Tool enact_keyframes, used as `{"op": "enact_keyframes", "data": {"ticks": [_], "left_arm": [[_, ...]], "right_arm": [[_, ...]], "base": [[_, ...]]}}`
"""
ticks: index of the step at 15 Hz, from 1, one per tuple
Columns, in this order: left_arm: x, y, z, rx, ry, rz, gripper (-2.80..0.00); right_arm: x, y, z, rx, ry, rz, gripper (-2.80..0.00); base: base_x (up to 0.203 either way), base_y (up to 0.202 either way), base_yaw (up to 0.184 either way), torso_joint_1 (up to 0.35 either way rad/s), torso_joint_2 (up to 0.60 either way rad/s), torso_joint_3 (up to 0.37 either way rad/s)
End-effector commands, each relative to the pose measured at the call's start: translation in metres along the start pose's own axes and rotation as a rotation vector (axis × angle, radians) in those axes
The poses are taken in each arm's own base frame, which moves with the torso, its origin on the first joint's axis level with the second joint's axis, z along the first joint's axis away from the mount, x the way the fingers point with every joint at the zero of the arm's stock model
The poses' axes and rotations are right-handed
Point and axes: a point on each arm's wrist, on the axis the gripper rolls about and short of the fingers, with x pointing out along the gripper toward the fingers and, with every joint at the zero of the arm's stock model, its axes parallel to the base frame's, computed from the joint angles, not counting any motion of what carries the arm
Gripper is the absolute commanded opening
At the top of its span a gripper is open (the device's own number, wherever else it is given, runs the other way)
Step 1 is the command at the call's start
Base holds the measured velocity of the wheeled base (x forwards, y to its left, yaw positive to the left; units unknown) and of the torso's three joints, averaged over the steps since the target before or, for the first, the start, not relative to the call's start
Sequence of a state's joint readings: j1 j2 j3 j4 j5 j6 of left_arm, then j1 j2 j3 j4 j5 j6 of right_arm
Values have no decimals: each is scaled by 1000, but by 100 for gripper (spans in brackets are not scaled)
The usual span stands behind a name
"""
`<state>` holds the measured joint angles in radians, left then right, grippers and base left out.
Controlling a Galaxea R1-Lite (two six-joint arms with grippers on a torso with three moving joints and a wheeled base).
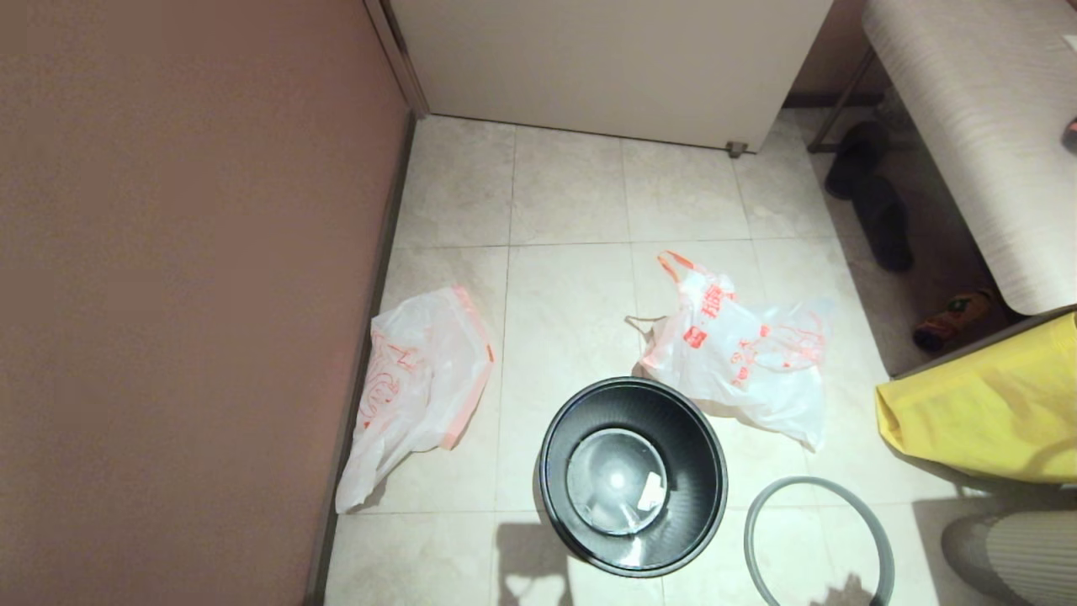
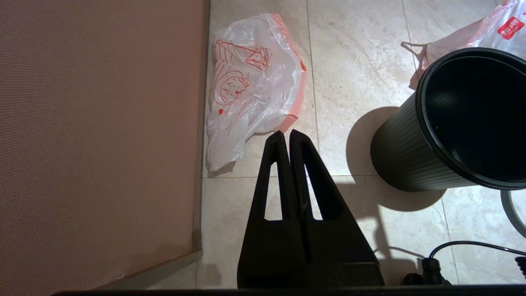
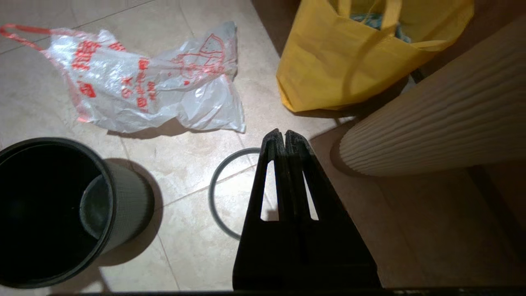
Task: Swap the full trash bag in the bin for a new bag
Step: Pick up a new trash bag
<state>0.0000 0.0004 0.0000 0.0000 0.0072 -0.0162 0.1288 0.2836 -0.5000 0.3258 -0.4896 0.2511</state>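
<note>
Two plastic bags, the new bag (image 1: 421,383) and the full trash bag (image 1: 745,358), flank one empty bin (image 1: 631,475) beside one grey hoop (image 1: 820,543); both grippers' fingers (image 2: 286,139) (image 3: 280,137) are closed, empty.

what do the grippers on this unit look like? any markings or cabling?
Both the left gripper and the right gripper have two matte black, tapered fingers, each with a long triangular cutout. No markings visible. A thin black cable shows near the left wrist.
</note>
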Motion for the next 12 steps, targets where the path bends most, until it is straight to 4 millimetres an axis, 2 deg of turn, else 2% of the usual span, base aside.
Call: {"op": "enact_keyframes", "data": {"ticks": [1,4,6,9,10,12], "left_arm": [[0,0,0,-1,0,0,-280],[0,0,0,-1,0,0,-280],[0,0,0,-1,0,0,-280],[0,0,0,-1,0,0,-280],[0,0,0,-1,0,0,-280],[0,0,0,-1,0,0,-280]], "right_arm": [[-2,-2,1,-8,4,-65,-280],[-10,-2,4,-12,2,-161,-280],[-18,-5,-4,-4,-30,-144,-280],[-28,-10,-37,-9,-64,107,-280],[-25,-10,-51,-40,-69,185,-280],[-8,-6,-67,-68,-121,261,-280]], "base": [[0,0,0,0,0,0],[0,0,0,0,0,0],[0,0,0,0,0,0],[0,0,0,0,0,0],[0,0,0,0,0,0],[0,0,0,0,0,0]]}}
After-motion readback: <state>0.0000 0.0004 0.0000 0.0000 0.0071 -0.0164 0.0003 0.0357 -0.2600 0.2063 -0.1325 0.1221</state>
